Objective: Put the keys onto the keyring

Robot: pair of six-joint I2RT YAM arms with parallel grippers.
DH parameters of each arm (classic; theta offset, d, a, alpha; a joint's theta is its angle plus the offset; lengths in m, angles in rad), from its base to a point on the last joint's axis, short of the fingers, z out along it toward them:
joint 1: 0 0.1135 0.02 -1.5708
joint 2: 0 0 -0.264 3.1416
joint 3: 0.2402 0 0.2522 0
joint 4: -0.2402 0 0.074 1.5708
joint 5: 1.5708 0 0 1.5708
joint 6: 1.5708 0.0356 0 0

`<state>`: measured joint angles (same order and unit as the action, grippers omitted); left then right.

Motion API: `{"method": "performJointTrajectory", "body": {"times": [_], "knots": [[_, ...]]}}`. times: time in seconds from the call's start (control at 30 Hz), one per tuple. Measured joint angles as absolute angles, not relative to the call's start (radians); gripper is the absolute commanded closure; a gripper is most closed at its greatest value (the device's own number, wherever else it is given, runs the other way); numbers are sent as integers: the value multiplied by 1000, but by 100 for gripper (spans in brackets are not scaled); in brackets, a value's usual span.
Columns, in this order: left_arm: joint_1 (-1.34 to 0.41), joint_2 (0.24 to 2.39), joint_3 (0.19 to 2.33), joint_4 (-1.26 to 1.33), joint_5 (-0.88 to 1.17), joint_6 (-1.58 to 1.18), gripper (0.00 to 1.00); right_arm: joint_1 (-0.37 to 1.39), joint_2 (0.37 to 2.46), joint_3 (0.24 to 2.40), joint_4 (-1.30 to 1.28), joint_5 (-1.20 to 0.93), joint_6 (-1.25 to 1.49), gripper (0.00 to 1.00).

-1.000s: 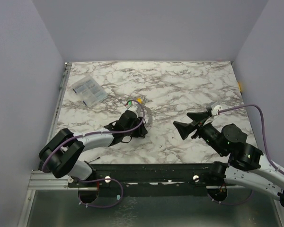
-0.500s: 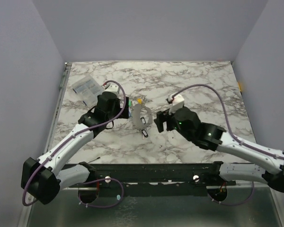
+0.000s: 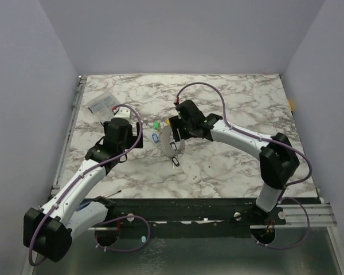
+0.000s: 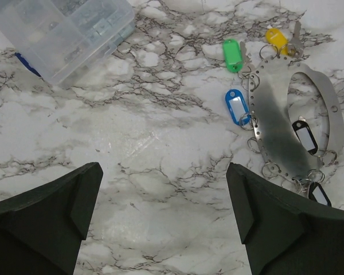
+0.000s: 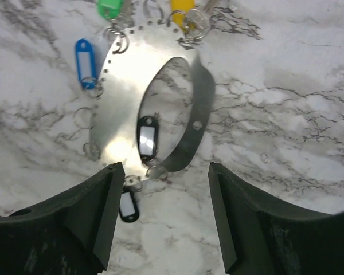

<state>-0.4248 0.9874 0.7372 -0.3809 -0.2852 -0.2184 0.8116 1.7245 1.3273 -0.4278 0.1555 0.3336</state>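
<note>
The keyring (image 3: 169, 146) is a flat perforated metal plate (image 4: 273, 129) with a strap loop and small split rings, lying mid-table. Keys on coloured tags sit round it: green (image 4: 232, 54), blue (image 4: 236, 106), yellow (image 4: 277, 39), and two black tags (image 5: 145, 137) (image 5: 126, 205). In the right wrist view the plate (image 5: 125, 91) lies just ahead of my fingers. My right gripper (image 3: 182, 129) hovers over the plate's far end, open (image 5: 166, 212), holding nothing. My left gripper (image 3: 116, 148) is left of the keyring, open wide (image 4: 163, 212) over bare marble.
A clear plastic compartment box (image 3: 101, 105) (image 4: 63, 28) lies at the back left. The marble table (image 3: 235, 103) is walled by purple panels on three sides. Its metal rail (image 3: 183, 207) runs along the near edge.
My left gripper has drawn back left from the keyring and opened wide. My right arm has swung in from the right to hover over the keyring, jaws slightly narrower.
</note>
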Motion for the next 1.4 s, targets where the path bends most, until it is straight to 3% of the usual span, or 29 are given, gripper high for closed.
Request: {"method": "performJointTrajectory", "body": {"times": [0.33, 0.8, 1.0, 1.13, 1.23, 1.33, 1.4], "knots": [[-423, 941, 723, -360, -285, -218, 1, 714, 2019, 1420, -469, 152, 262, 34], [-423, 942, 723, -359, -277, -215, 1, 667, 2028, 1399, -389, 170, 203, 35], [-423, 950, 723, -353, -277, -213, 1, 593, 2021, 1399, -385, 236, 121, 20], [-423, 952, 723, -353, -277, -211, 1, 550, 2021, 1420, -415, 284, 67, 16], [-423, 952, 723, -352, -277, -207, 1, 531, 2019, 1457, -467, 280, 34, 12], [-423, 954, 723, -352, -278, -204, 1, 533, 1986, 1501, -497, 238, 43, 1], [-423, 957, 723, -352, -279, -202, 1, 536, 1924, 1508, -493, 207, 76, 0]]}}
